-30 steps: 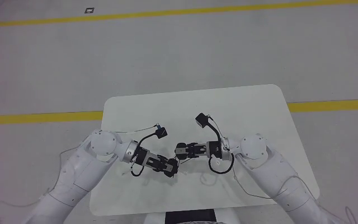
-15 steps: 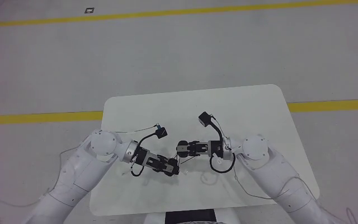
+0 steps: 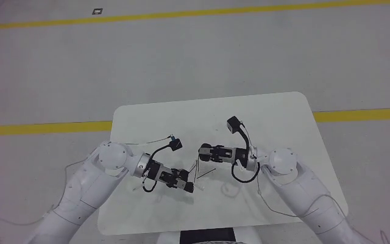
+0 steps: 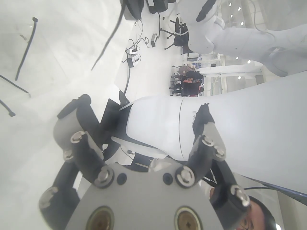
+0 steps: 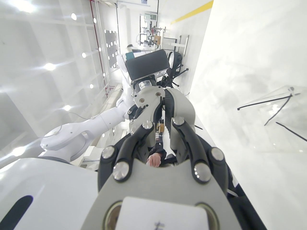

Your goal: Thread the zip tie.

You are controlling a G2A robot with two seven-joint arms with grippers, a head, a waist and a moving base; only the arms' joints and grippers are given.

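Note:
My right gripper (image 3: 201, 153) hovers over the middle of the white table (image 3: 274, 122), shut on a black zip tie (image 3: 193, 170) that hangs down from it. In the left wrist view that zip tie (image 4: 109, 39) dangles from the dark fingers above, its free tip in the air. My left gripper (image 3: 187, 185) sits lower and nearer the front edge, a short way from the tie's tip. Its fingers (image 4: 74, 111) are spread wide, open, with nothing between them. The right gripper (image 5: 164, 101) has its fingers close together in its own view.
Several loose black zip ties (image 4: 26, 48) lie on the table beside the grippers. In the right wrist view these loose ties (image 5: 263, 102) rest on a clear plastic bag (image 5: 275, 130). One loose tie (image 3: 207, 173) lies just right of the left gripper.
The right gripper has drawn back to the right with the zip tie, away from the left gripper. The left gripper has stayed almost in place.

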